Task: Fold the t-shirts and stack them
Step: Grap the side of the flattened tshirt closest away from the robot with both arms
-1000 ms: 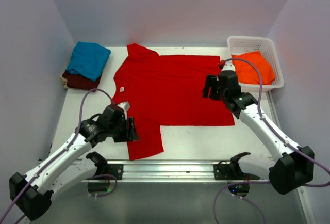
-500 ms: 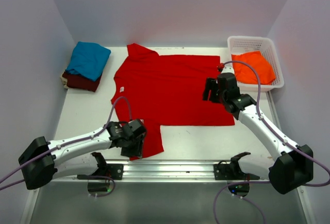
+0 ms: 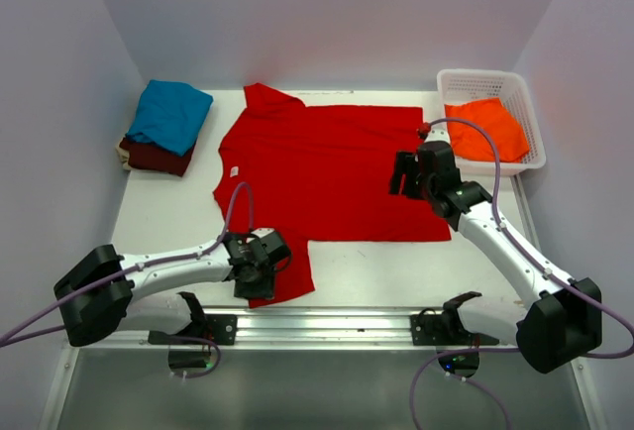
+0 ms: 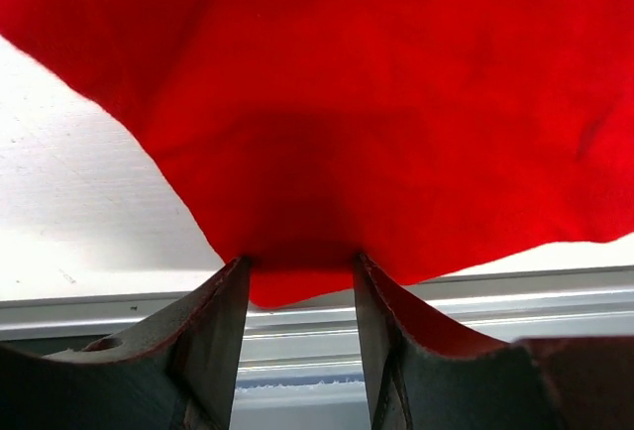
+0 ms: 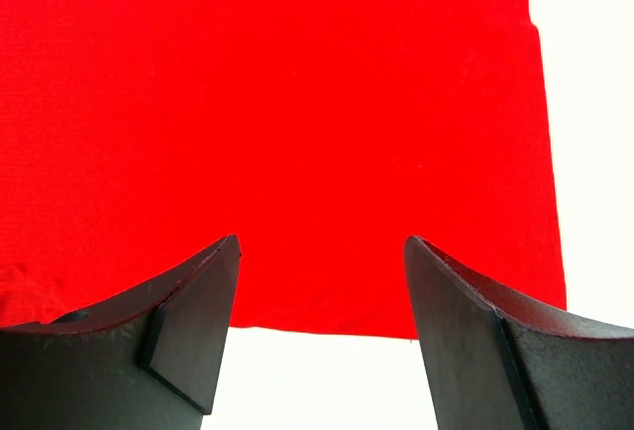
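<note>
A white table (image 3: 367, 262) fills the floor of a small booth with pale, plain walls (image 3: 327, 14). A metal rail (image 3: 327, 323) runs along the table's near edge, where the arms are bolted.

At the far left corner a folded teal t-shirt (image 3: 170, 113) lies on a folded maroon t-shirt (image 3: 158, 158). At the far right a white lattice basket (image 3: 525, 113) holds an orange t-shirt (image 3: 485, 125).

The red t-shirt (image 3: 327, 172) lies spread flat across the middle of the table, collar toward the left and hem toward the right. Its near sleeve (image 3: 282, 267) reaches down toward the rail.

The left gripper (image 3: 260, 273) sits low at that sleeve's near edge. In the wrist view its jaws stand apart, with the sleeve's tip (image 4: 297, 286) between them. They look unclosed, though the view does not show whether the pads touch the cloth.

The right gripper (image 3: 404, 174) hangs above the shirt's right part, near the hem. Its jaws are spread wide over the flat red cloth (image 5: 277, 103), holding nothing, with bare table just beside the shirt's edge.
</note>
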`<action>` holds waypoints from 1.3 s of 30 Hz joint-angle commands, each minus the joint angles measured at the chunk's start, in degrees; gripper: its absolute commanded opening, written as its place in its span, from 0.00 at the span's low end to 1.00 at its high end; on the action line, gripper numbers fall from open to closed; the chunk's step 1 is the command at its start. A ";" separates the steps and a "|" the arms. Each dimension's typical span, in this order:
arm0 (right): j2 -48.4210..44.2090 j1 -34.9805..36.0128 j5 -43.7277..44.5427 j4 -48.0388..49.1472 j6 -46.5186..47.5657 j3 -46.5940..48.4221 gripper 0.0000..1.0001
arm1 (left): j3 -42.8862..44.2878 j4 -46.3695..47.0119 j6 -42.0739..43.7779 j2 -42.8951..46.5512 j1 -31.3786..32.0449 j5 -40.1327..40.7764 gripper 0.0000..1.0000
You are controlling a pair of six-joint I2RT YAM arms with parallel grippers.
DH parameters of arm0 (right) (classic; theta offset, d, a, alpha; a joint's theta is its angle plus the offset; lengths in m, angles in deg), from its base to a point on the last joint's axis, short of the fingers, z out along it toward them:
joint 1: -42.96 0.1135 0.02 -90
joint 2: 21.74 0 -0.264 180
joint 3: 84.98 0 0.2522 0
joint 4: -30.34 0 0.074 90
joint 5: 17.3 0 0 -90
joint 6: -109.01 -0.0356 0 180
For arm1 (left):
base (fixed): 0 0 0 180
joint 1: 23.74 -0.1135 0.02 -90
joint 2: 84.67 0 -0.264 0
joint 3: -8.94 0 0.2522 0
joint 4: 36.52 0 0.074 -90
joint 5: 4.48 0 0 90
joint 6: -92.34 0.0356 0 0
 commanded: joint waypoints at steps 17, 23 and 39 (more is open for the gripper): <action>-3.22 0.24 6.05 -2.29 -2.35 -1.01 0.48 | -1.88 1.82 -7.61 0.51 2.27 -0.09 0.09; -2.26 -3.00 11.97 -5.81 -10.94 -5.04 0.55 | 4.70 -5.21 -10.25 5.77 5.96 3.76 0.00; 0.03 -15.05 17.67 -3.52 -25.47 -16.48 0.77 | 23.69 -29.11 -15.61 23.63 8.33 26.10 0.00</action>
